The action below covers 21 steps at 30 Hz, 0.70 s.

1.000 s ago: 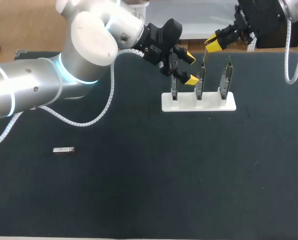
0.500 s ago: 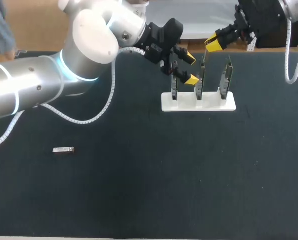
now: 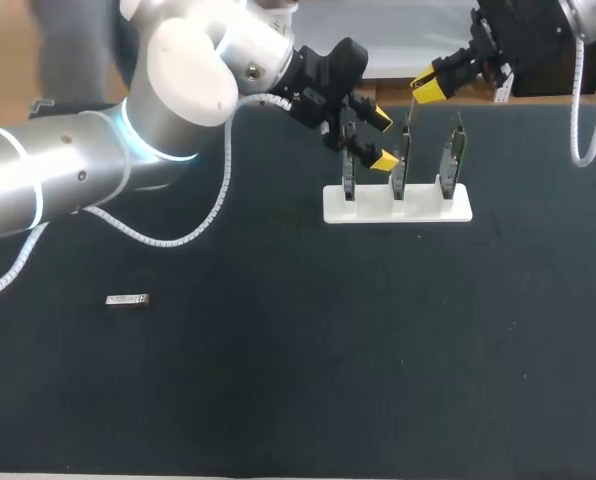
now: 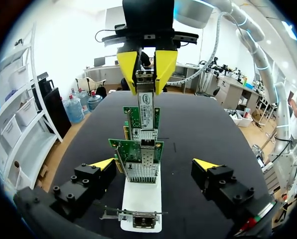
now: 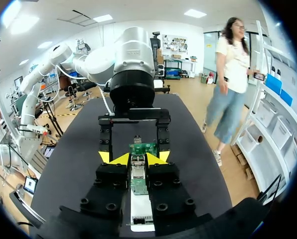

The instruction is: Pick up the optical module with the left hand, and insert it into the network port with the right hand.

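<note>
My right gripper (image 3: 428,90) hangs over the middle network card (image 3: 403,158), shut on a silver optical module (image 4: 145,102) that points down at the card's port. In the right wrist view the module (image 5: 137,167) sits clamped between my yellow tips (image 5: 137,159). My left gripper (image 3: 380,138) stands open beside the white card stand (image 3: 398,205), its fingers on either side of the row of green cards (image 4: 138,158) without touching them. A second small module (image 3: 128,300) lies flat on the black table, far left.
The white stand holds three upright green network cards in a row at the back middle of the table. The left arm's thick forearm (image 3: 68,180) crosses the table's back left.
</note>
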Each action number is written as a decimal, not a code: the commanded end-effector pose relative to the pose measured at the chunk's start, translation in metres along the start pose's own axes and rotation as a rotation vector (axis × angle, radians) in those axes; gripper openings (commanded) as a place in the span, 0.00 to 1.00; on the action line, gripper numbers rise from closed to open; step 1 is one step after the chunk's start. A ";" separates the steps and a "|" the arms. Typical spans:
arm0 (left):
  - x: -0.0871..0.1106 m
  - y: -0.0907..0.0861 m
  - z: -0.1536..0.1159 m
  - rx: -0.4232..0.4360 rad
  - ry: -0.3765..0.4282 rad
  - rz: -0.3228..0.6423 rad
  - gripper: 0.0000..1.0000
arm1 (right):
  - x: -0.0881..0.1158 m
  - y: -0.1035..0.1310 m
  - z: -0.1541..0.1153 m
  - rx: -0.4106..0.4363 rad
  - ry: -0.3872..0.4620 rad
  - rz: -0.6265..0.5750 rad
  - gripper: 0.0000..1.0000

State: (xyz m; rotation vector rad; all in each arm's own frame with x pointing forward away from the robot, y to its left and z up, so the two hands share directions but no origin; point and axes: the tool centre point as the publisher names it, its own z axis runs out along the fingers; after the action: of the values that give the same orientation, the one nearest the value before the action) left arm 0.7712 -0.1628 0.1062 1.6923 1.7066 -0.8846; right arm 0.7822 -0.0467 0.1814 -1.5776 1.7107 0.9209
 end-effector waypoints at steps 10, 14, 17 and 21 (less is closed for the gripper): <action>-0.001 -0.002 0.000 -0.003 0.019 0.004 1.00 | -0.001 0.002 0.000 -0.002 0.000 -0.006 0.00; -0.001 -0.002 0.001 -0.003 0.020 0.005 1.00 | -0.001 0.003 0.000 -0.002 -0.001 -0.007 0.00; -0.001 -0.002 0.001 -0.003 0.020 0.005 1.00 | -0.002 0.004 0.001 -0.003 -0.002 -0.013 0.00; -0.001 -0.002 0.001 -0.003 0.020 0.005 1.00 | -0.003 0.005 0.002 0.001 -0.001 -0.032 0.00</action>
State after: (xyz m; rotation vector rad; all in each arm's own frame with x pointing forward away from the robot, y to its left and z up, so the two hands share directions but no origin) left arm 0.7695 -0.1633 0.1057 1.7081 1.7099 -0.8698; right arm 0.7800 -0.0440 0.1830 -1.6012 1.6787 0.9144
